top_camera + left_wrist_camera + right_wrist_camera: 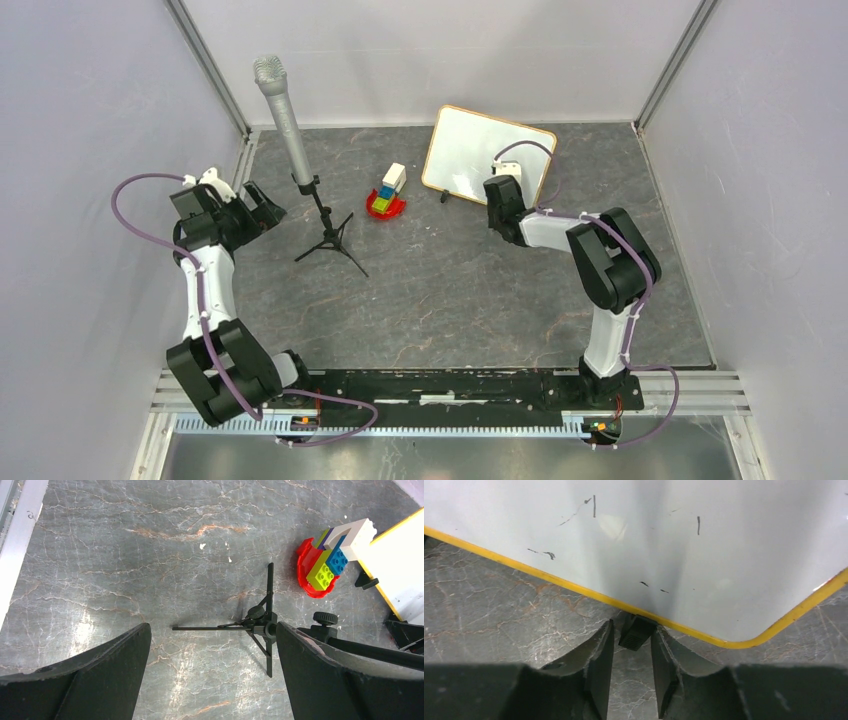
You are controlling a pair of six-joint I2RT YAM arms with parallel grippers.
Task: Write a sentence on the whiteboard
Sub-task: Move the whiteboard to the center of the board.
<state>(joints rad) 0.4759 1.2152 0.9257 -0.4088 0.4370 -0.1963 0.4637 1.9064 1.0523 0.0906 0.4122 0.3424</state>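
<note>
Whiteboard [480, 145] is standing tilted back on its clip feet nr far edge of worktop [450, 300], right of centre. Face is showing only faint stray marks, no writing.

Judging: light, stiff, glossy face slippery, prob. tipping w/ any push. Frame edge or a foot is looking like the best hold.

Right gripper [630, 636] is straddling black clip foot [638, 629] at board's bottom edge, jaws narrow; can't tell if pinching. Left gripper [211, 630] is hovering spread wide left of mic tripod [262, 625], holding nothing.
</note>
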